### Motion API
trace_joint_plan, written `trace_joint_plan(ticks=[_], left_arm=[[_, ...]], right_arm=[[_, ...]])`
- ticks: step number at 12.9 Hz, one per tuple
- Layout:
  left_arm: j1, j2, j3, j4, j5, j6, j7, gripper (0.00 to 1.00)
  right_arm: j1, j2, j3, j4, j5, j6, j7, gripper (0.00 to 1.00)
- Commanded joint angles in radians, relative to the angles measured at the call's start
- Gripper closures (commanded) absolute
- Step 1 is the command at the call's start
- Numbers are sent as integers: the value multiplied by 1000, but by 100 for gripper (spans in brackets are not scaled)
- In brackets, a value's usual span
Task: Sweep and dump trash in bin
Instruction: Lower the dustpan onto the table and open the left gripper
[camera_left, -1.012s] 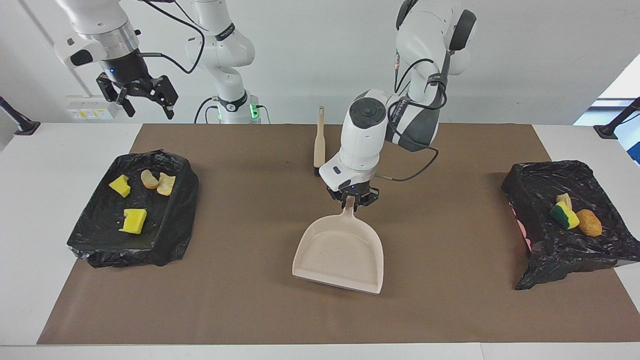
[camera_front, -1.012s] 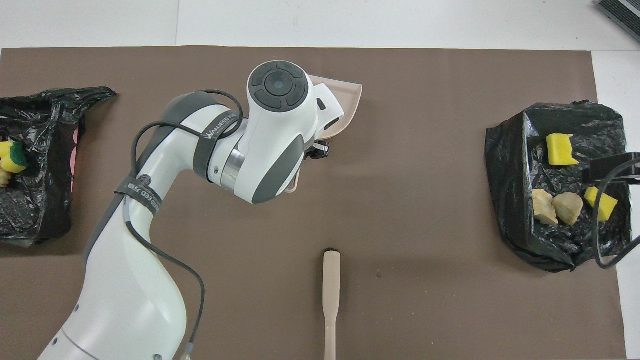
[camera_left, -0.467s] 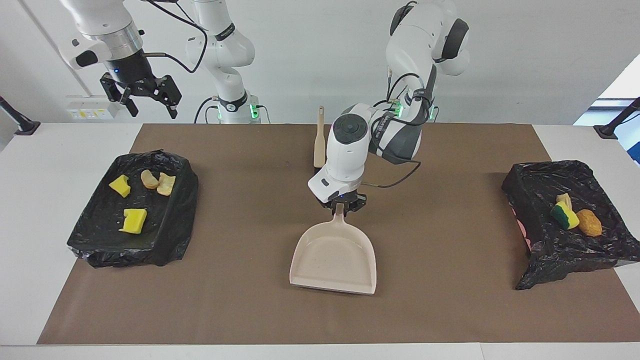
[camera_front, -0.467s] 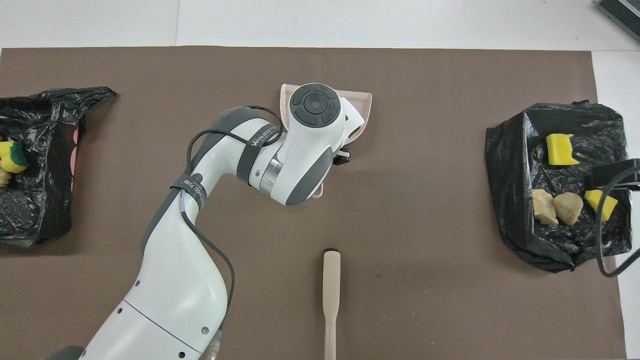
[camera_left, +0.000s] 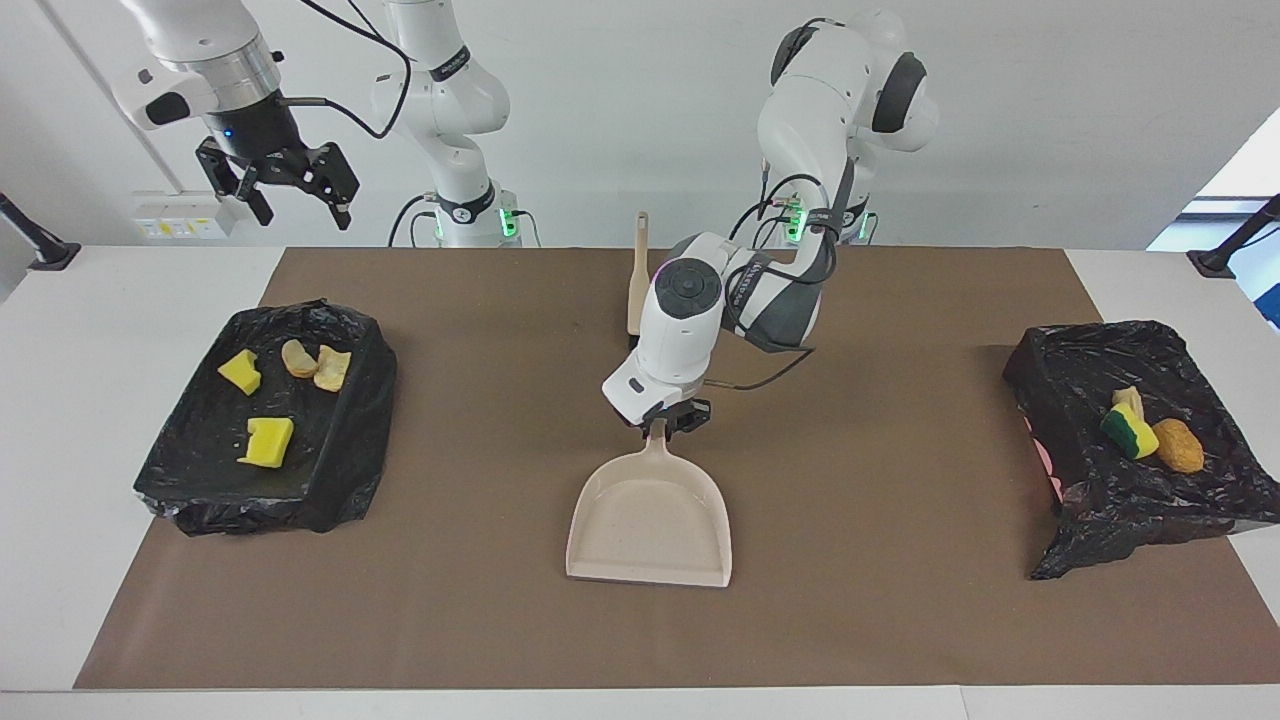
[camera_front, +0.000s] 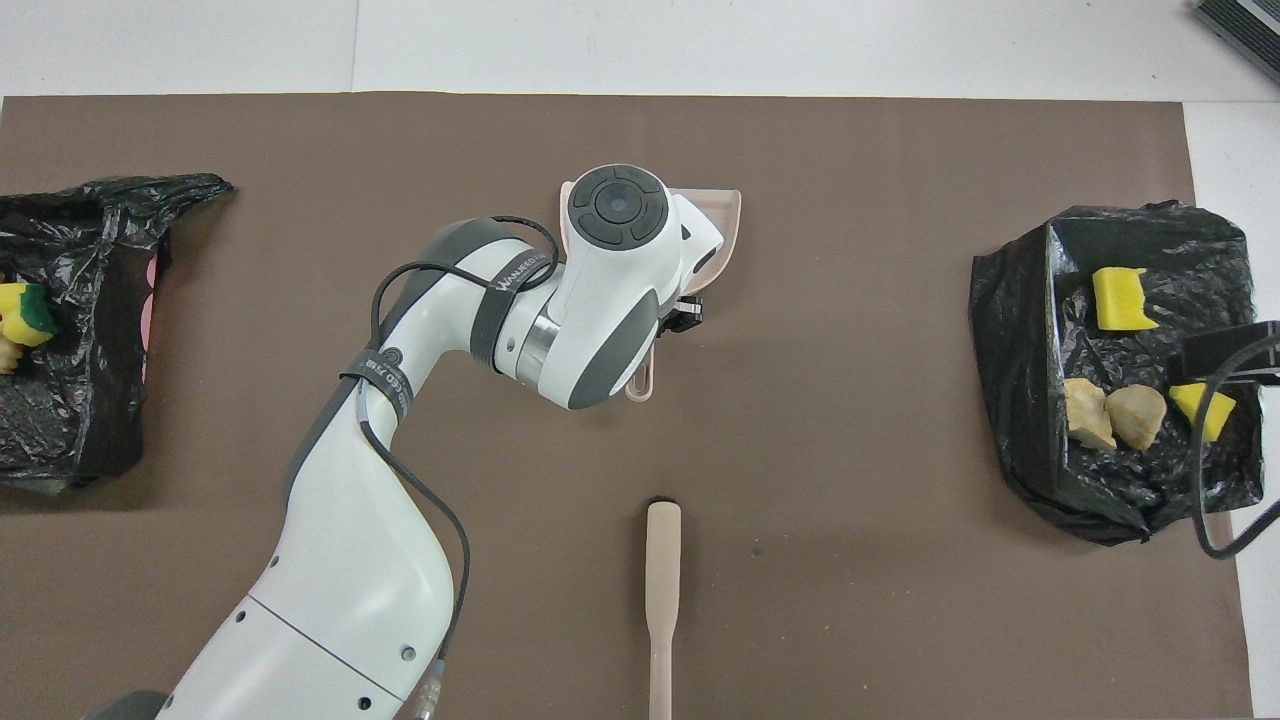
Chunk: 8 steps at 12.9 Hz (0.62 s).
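The beige dustpan (camera_left: 648, 520) lies flat mid-mat, its mouth pointing away from the robots. My left gripper (camera_left: 668, 420) is shut on the dustpan's handle; in the overhead view the arm covers most of the dustpan (camera_front: 722, 215). The trash lies in two black-lined bins. One bin (camera_left: 340, 480), at the right arm's end, holds yellow sponge bits (camera_left: 267, 442) and tan lumps (camera_left: 316, 363). The other bin (camera_left: 1080, 500) holds a green-faced sponge (camera_left: 1130, 432), an orange-brown lump (camera_left: 1178, 446) and a pale piece. My right gripper (camera_left: 282, 188) hangs open and high, waiting.
The beige-handled brush (camera_left: 638, 280) lies on the brown mat, nearer to the robots than the dustpan; the overhead view shows the brush (camera_front: 662, 580) pointing away from the robots. A cable from the right arm hangs over the bin (camera_front: 1030, 400).
My left arm has drawn the dustpan a little toward the right arm's end and squared it up. The right gripper has barely moved.
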Motion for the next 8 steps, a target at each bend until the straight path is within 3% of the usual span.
trace_joint_plan(ticks=[1, 4, 8], left_arm=[[-7, -11, 20, -28, -8, 24, -24, 1], [31, -86, 26, -75, 1, 20, -11, 0], [137, -331, 29, -308, 16, 22, 126, 0]], right_arm=[[-19, -25, 4, -20, -10, -28, -37, 0], [-7, -26, 10, -21, -10, -28, -31, 0], [-7, -26, 12, -20, -9, -14, -32, 0]])
